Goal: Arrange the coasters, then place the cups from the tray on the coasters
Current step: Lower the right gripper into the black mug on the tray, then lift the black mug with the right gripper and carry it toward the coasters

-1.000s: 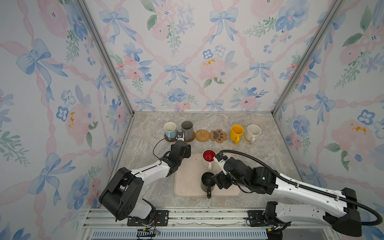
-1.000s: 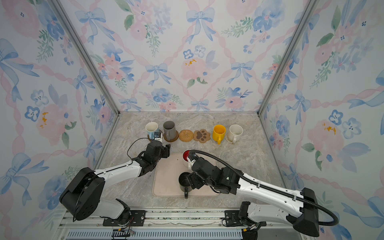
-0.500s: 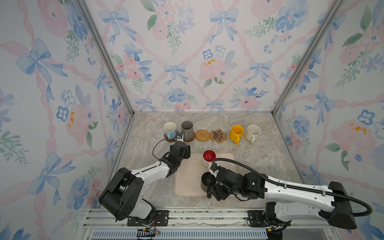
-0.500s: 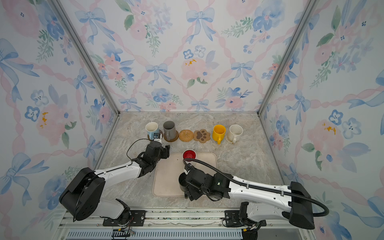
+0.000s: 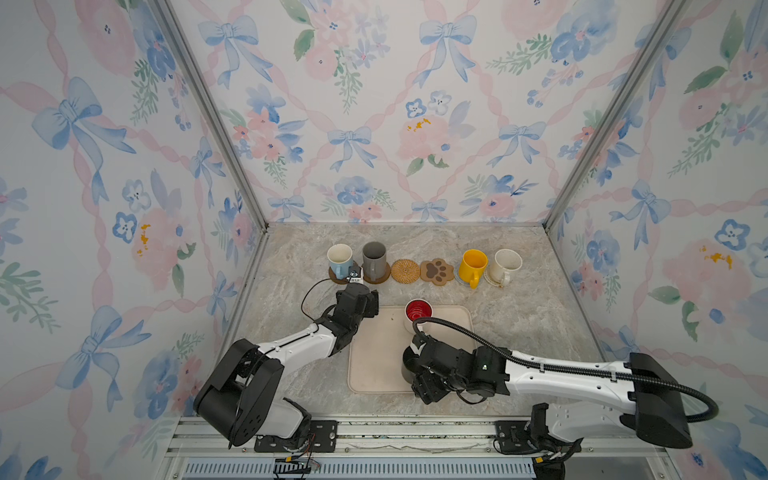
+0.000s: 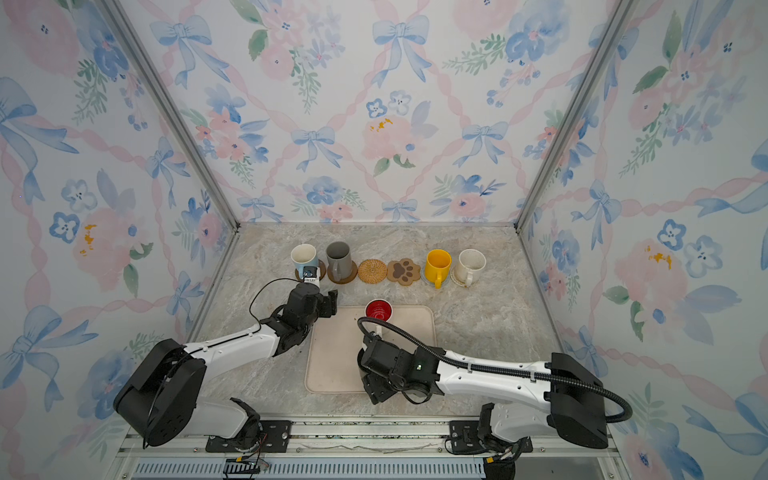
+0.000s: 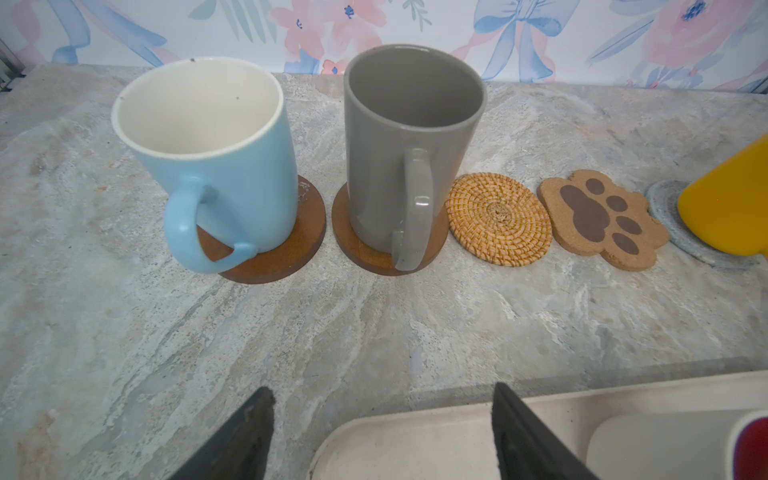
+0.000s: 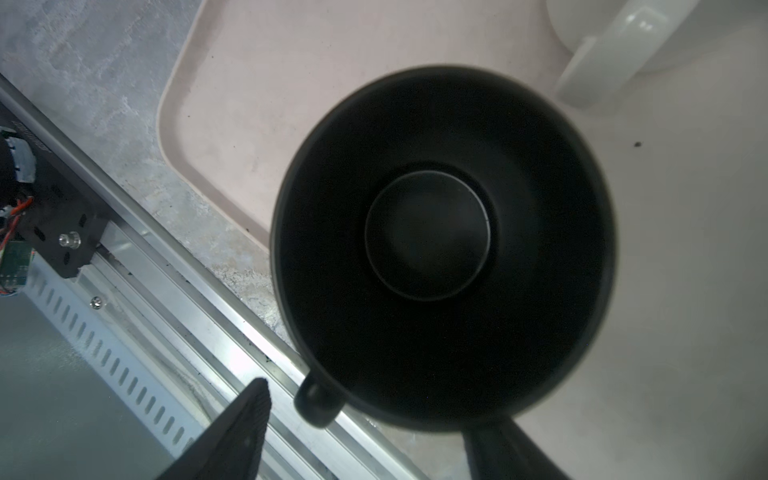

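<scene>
**Colours on the Table**

A blue mug (image 7: pixel 232 174) is lined white and a white mug (image 5: pixel 418 311) red. A grey mug (image 7: pixel 386 166), a yellow mug (image 5: pixel 473 264) and a black mug (image 8: pixel 440 249) are left plain; a cream mug (image 5: pixel 507 264) is speckled. Brown discs (image 7: pixel 291 257), a tan woven coaster (image 7: pixel 498 218) and a dark-padded paw coaster (image 7: pixel 598 218) are seen. The tray (image 5: pixel 374 365) is coloured beige, the tabletop (image 7: pixel 291 353) veined grey.

Left arm (image 5: pixel 291 345) stretches forward from its base, wrist bent, the left gripper (image 7: pixel 382 399) held low and slanting forward and down with its jaws spread wide. Right arm (image 5: pixel 561 374) lies low, reaching across toward the middle, the right gripper (image 8: pixel 370 415) pointing down at a tilt, dark fingers (image 8: pixel 245 428) standing well apart either side of the jaws' gap.
</scene>
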Robot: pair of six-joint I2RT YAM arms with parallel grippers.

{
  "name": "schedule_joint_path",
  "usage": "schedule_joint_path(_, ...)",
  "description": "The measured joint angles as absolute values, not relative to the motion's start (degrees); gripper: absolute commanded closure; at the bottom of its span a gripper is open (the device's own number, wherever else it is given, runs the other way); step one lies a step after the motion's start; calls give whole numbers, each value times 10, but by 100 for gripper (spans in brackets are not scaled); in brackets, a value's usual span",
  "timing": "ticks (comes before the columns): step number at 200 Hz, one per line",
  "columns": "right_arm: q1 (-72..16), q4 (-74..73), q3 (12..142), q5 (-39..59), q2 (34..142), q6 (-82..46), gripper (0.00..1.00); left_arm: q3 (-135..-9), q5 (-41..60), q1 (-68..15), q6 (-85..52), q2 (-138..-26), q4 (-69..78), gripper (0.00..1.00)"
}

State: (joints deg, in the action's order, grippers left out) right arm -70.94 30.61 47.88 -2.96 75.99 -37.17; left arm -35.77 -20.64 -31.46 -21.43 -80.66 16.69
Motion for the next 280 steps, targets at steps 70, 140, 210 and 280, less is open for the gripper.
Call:
schedule_joint_path(70,-696,293,479,-17,802,-409,37,-354,-205,-309,-214,-806,167,19)
schedule_joint_path(140,-670,293,480,-13,816,-437,50,-354,-205,-306,-214,-806,167,18)
schedule_joint_path(210,-667,293,480,-11,828,-440,66,-353,-204,-305,-214,-806,167,18)
schedule_joint_path(280,-665,302,482,-24,829,-439,100,-352,-200,-303,-214,-806,167,18)
